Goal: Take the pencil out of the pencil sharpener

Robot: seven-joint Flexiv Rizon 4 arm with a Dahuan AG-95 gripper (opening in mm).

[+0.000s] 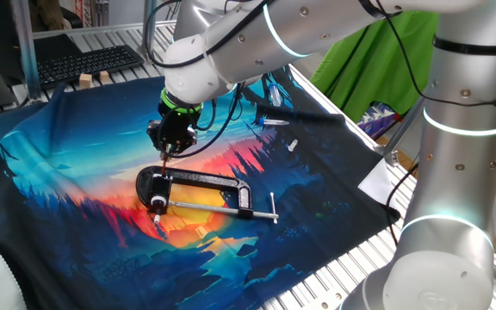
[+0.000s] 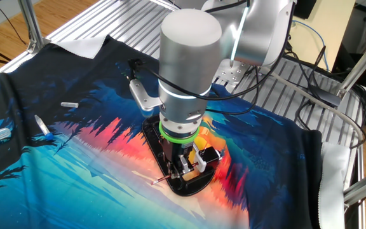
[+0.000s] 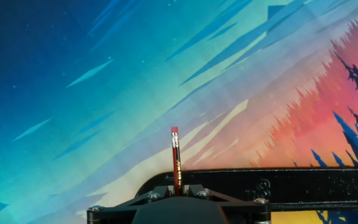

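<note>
Pencil (image 3: 176,158), reddish-brown, held in our closed gripper (image 1: 165,155) above the black C-clamp's (image 1: 198,193) left end; we judge a sideways pull could snap it or drag the clamp.

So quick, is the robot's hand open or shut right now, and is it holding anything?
Gripper: shut on the pencil, jaws pressed on its lower part, eraser end sticking out past them, just above the black C-clamp.

I see the C-clamp (image 1: 198,193) lying flat on the cloth (image 1: 76,189) over the worktop (image 1: 377,258), the pencil (image 3: 177,160) roughly level above its closed end.
</note>
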